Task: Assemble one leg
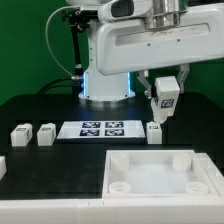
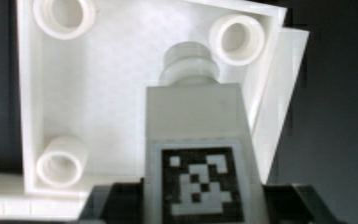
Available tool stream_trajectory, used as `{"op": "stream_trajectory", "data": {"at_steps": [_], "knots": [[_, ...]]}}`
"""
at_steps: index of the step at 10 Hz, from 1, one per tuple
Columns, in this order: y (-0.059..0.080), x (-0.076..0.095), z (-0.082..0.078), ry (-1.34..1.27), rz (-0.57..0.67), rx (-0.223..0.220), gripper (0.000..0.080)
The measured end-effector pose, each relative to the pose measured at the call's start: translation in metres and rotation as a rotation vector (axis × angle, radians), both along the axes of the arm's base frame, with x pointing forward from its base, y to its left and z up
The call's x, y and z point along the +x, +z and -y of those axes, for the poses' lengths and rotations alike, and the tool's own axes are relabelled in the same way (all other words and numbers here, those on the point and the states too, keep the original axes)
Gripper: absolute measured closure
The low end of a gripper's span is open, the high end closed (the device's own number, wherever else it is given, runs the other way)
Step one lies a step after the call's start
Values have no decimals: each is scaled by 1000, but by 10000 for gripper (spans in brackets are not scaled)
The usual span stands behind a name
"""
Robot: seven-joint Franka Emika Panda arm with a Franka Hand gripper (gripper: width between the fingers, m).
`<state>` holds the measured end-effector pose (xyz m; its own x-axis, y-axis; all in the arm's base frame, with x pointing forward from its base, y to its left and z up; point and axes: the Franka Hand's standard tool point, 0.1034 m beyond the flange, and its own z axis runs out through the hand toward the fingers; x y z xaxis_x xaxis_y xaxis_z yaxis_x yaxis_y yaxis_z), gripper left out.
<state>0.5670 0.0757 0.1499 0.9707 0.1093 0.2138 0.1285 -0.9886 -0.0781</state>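
We see the gripper (image 1: 164,92) clamped on the leg (image 1: 165,103), its two fingers pressing opposite faces, and the leg held clear of the bench (image 1: 40,110) in the air over the far part of the tray (image 1: 150,190). In the wrist view the leg (image 2: 197,130) shows its black-and-white tag towards the camera, and its free end lines up close to one corner socket (image 2: 238,37) of the tray (image 2: 114,90). Beyond the tray's far edge lies the marker board (image 1: 103,129). Three loose posts stand beyond that edge too: one (image 1: 155,132) near the tray, two (image 1: 45,133) (image 1: 20,135) further towards the exterior view's left.
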Motion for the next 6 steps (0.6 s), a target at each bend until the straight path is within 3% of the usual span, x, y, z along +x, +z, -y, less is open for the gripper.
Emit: {"op": "stream_trajectory", "data": {"at_steps": [2,3,4,6], "knots": [[-2,5,5,-18,251,-8,508],[-12,12,0,-24,374,-4,508],[-23,27,-6,-22,423,2,508],[-25,58,-13,-20,435,12,508]]}}
